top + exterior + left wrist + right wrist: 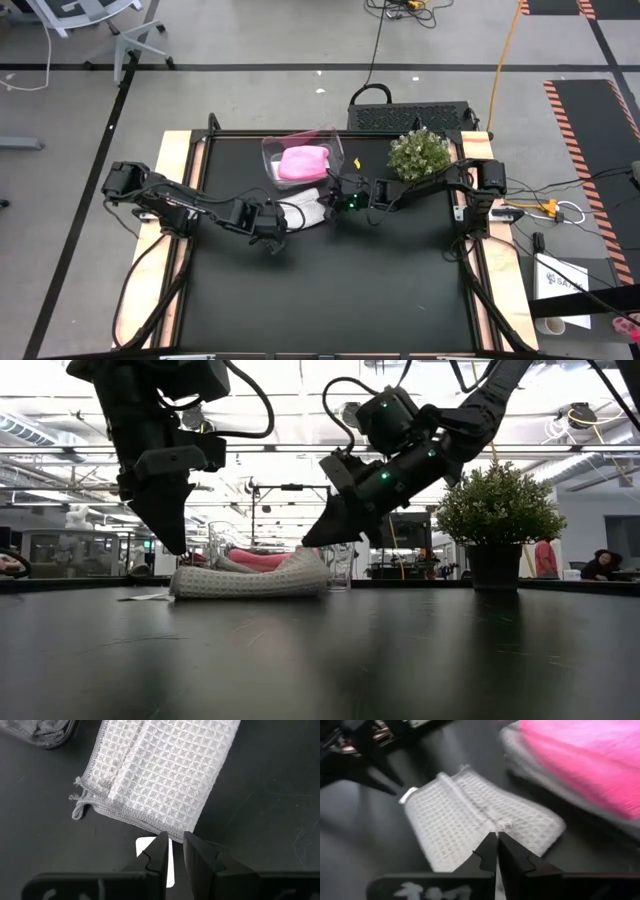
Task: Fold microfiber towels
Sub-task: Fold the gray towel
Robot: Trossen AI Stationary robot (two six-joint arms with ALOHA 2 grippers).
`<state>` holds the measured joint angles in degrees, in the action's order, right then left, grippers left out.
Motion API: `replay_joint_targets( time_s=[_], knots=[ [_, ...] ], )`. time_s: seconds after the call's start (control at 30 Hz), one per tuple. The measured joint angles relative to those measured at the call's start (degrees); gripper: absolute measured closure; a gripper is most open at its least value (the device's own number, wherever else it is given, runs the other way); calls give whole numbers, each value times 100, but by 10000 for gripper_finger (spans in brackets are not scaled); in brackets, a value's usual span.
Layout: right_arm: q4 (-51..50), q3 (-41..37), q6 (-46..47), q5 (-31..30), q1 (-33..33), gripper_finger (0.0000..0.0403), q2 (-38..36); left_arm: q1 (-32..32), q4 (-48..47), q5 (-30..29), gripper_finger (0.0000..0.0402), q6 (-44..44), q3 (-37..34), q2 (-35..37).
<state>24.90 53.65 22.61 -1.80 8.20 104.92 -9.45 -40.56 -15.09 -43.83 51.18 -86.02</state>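
White waffle-weave microfiber towel (303, 209), folded into a thick rectangle, lies on the black table (330, 290) just below the middle of the high view, between the 2 grippers. The right gripper (496, 837) is clenched, its 2 fingers pressed together with their tips at the towel's near edge; in the low view it slants down from the upper right onto the towel's right end, and I cannot tell whether any cloth is pinched between them. The left gripper (174, 839) hangs at the towel's other side, its fingers narrowly parted and holding nothing, the tips just off the towel's hem and above a small white card (150, 852) on the table. A bright pink microfiber towel (303, 161) sits folded inside the clear plastic bin (272, 150), toward the upper middle of the high view, with grey cloth beneath it. A potted green plant (418, 153) stands to the right of the bin.
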Motion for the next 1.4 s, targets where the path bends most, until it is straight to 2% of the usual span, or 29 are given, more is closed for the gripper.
replay_joint_targets(
  time_s=[0.13, 0.23, 0.4, 0.53, 0.7, 0.93, 1.07, 1.3, 1.4],
  knots=[
    [16, 1, -124, -383, 100, 402, 0, 0, 0, 0, 339, 1, -2, 0],
    [28, 2, -91, -409, 240, 402, 0, 0, 0, 0, 339, 1, -2, 0],
    [161, 2, -79, -88, 314, 401, 0, 0, 16, -18, 339, 1, -2, 0],
    [454, 2, -76, -66, 259, 401, 0, 24, 114, -366, 339, 9, -2, 0],
    [819, 9, -77, 175, 257, 401, -33, 159, 663, -450, 339, 342, -2, 0],
    [685, 9, -81, 191, 261, 401, -33, 504, 1451, -431, 339, 727, -2, -571],
    [665, 9, -79, 192, 261, 401, -33, 684, 1375, -172, 339, 725, -7, -967],
    [643, 9, -12, 217, 258, 401, -33, 831, 1353, -198, 339, 802, 24, -1359],
    [615, 9, 69, 518, 248, 401, -33, 870, 1361, -220, 339, 817, 33, -1449]
  ],
)
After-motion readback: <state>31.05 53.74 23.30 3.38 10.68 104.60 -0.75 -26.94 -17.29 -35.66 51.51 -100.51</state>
